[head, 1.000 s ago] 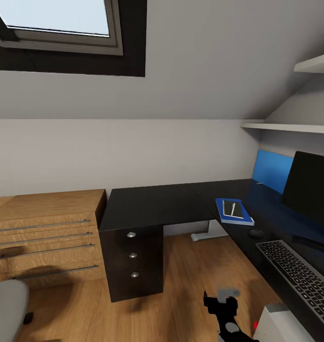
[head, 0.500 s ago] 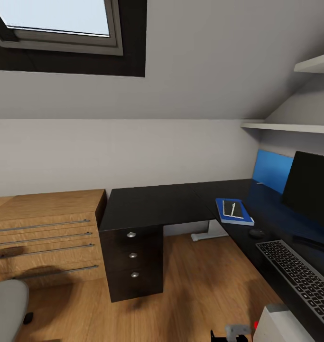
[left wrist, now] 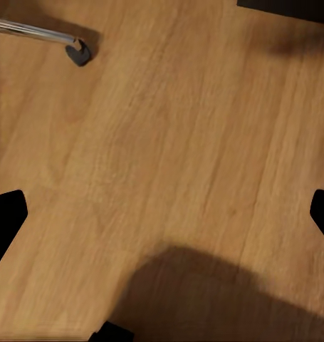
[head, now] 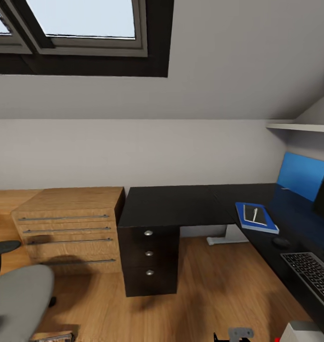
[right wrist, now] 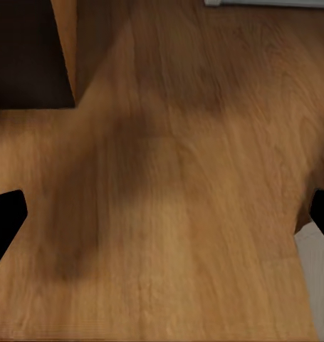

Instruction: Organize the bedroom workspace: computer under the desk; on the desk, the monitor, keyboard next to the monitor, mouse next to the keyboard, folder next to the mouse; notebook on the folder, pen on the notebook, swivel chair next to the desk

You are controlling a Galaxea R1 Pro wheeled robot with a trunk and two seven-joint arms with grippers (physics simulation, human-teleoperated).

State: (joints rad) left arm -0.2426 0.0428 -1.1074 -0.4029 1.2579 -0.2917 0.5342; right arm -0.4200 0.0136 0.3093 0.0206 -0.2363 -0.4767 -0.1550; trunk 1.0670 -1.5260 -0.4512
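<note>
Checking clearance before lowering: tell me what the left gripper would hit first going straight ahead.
Probably the bare wood floor: nothing lies between the open left gripper and it.

Sloped white ceiling w/ dark-framed skylights, pale wall, light wood floor, oak drawer chest beside black desk unit, white shelf rt.

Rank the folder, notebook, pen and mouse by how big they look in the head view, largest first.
1. folder, the blue rectangle on the desk.
2. notebook, lying within the folder's outline.
3. and 4. pen and mouse: both look tiny, one long and thin, one rounded, so I will not rank them.
</note>
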